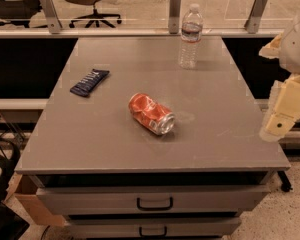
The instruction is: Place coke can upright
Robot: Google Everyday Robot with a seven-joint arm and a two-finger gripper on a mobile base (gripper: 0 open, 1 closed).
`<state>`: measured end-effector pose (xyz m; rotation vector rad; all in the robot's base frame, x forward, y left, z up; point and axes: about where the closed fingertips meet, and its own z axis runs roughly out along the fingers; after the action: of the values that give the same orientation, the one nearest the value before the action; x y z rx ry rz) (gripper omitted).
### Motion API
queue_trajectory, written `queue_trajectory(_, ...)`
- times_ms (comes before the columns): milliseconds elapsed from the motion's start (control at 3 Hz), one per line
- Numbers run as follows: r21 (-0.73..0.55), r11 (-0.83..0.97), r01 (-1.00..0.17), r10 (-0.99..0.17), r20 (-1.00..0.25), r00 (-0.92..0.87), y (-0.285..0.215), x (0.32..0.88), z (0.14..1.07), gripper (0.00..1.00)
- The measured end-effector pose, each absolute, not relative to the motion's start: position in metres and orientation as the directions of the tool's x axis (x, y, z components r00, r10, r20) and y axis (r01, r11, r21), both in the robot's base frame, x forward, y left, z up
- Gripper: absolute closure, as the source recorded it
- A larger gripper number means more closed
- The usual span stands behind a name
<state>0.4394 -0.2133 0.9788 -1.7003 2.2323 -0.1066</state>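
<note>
The coke can (151, 114) is a dented red-orange can lying on its side near the middle of the grey table (100, 144), its silver end facing front right. My gripper (282, 110) is the cream-coloured part at the right edge of the view. It hangs beside the table's right edge, well to the right of the can and apart from it, holding nothing that I can see.
A clear plastic water bottle (191, 36) stands upright at the back of the table. A dark blue snack bar wrapper (89, 82) lies at the left. Drawers (154, 202) sit below the tabletop. A railing and office chairs are behind.
</note>
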Motion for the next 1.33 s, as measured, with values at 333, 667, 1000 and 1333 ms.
queue_trajectory(333, -0.237, 0.34, -0.91, -0.929, -0.235, -0.286, -0.2, 0.444, 0.971, 0.0)
queue_trajectory(667, -0.208, 0.411, -0.887, -0.899, -0.252, -0.358, -0.176, 0.455, 0.96, 0.0)
queue_trajectory(1000, -0.195, 0.468, -0.862, -0.874, -0.246, -0.419, -0.146, 0.467, 0.953, 0.0)
queue_trajectory(1333, -0.206, 0.481, -0.852, -0.87, -0.234, -0.435, -0.128, 0.475, 0.955, 0.0)
